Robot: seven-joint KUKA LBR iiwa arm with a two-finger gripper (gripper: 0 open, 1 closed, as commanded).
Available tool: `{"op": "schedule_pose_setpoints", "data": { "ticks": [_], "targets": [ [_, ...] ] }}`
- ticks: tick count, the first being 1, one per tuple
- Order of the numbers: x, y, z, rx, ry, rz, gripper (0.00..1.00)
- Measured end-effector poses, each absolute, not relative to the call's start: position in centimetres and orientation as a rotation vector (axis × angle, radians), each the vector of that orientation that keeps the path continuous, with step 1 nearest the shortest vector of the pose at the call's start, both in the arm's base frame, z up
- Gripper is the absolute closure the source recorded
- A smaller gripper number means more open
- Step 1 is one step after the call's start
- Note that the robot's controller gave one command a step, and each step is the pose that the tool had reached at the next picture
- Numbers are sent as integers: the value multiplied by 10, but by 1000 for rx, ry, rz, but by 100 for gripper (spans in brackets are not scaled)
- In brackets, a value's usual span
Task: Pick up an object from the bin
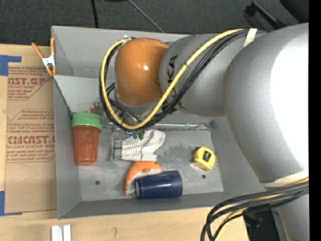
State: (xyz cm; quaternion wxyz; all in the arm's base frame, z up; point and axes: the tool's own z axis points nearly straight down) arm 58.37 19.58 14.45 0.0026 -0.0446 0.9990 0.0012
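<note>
My pincer (pixel 119 138) is down at the left end of the crumpled white striped cloth (pixel 145 144); the cloth's long axis runs view-right. Pincer opening: cannot tell.

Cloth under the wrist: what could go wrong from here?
1. The cloth is limp, so it may slip out or come up only partly.
2. It seems to touch the orange piece beside the blue can, so a lift could drag them along.
3. The wrist hides the contact spot, so a miss would be hard to see.
</note>
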Motion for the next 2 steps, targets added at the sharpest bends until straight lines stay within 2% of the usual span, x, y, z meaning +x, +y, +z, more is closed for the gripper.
{"op": "schedule_pose_setpoints", "data": {
  "ticks": [1,2],
  "targets": [
    [589,168,87,-397,3110,2,0],
    [559,131,109,184,3136,2,100]
  ]
}}
